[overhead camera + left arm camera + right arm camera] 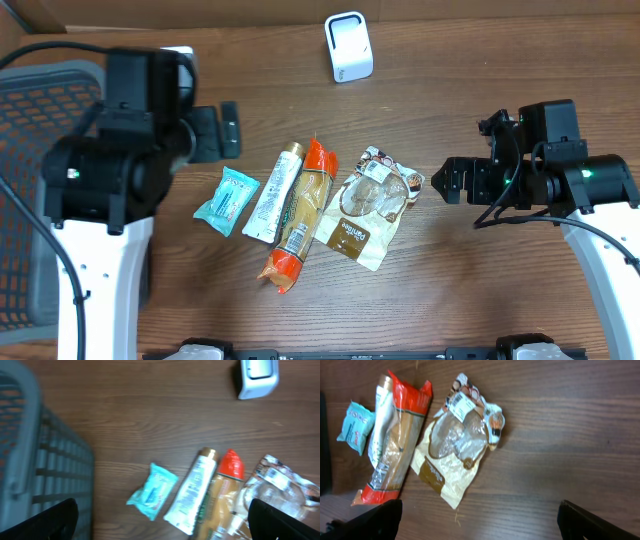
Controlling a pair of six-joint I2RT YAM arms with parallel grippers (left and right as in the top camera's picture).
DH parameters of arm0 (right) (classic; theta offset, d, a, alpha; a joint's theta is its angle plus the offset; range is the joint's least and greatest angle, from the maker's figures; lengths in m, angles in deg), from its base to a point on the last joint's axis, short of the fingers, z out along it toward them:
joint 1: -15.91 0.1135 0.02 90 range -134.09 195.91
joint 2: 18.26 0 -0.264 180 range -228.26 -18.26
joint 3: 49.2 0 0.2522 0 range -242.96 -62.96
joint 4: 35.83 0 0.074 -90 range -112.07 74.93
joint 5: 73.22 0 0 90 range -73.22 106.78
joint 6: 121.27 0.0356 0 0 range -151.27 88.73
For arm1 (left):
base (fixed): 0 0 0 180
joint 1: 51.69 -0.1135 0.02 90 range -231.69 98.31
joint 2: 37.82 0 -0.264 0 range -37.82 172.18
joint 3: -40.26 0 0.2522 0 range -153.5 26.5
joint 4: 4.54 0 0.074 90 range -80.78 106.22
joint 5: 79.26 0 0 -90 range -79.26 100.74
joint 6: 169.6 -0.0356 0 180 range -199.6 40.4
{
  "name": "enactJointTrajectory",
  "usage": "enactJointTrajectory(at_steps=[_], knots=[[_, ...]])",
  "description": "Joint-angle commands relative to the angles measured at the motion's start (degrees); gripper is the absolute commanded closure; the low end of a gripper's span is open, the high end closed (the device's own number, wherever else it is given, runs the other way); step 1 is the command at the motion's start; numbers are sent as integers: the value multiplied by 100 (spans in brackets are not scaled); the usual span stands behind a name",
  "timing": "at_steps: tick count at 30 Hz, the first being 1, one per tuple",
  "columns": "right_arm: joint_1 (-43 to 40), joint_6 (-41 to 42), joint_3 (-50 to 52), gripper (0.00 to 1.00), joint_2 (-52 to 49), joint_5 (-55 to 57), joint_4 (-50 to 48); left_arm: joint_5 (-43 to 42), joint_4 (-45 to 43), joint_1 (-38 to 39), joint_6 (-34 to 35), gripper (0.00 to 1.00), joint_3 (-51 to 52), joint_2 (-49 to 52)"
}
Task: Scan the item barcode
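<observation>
- Two grippers hang open and empty. The left gripper (226, 130) is over the table (470, 300) close to the basket (30, 120). The right gripper (443, 182) faces the pouch (368, 205) from the right, near it but not touching.
- Four items lie flat in a row between the arms: packet (227, 199), tube (274, 190), bag (303, 215) and pouch. None is lifted yet, and I cannot tell which one is meant. The pouch is the right gripper's nearest.
- The pouch looks thin and crinkly. Fingers coming in level may slide over the film, or pinch only an edge so that it droops and folds its code away.
- The bag and tube touch along their sides. A grab at either may drag or pinch the other as well.
- The pouch has a white label near its top. That looks like the barcode, and another shows near the bag's lower end. A code facing down would not read without a turn.
- The scanner (348, 47) stands upright at the far edge, well apart from the row. A carried item swung too close could tip it.
- A wide sweep by the left arm could catch the basket rim.
</observation>
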Motion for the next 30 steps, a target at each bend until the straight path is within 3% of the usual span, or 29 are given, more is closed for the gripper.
enactJointTrajectory(at_steps=[1,4,9,17,23,30], knots=[[37,20,-133,0,-11,-205,-111,-706,-2,-546,-758,0,-37,46],[37,20,-131,0,-17,-570,-317,-1110,-9,-839,-1154,1,-37,48],[39,24,-107,0,-76,-1241,-726,-780,-24,-949,-1246,0,-37,52],[39,955,579,3,-472,-885,-1097,-645,-26,-949,-1220,0,-37,57],[96,1276,1482,2,-866,-1561,-1998,-640,-24,-940,-1222,0,-37,57],[402,2461,2376,2,-1373,-1593,-3414,-640,-24,-944,-1222,0,-37,57]])
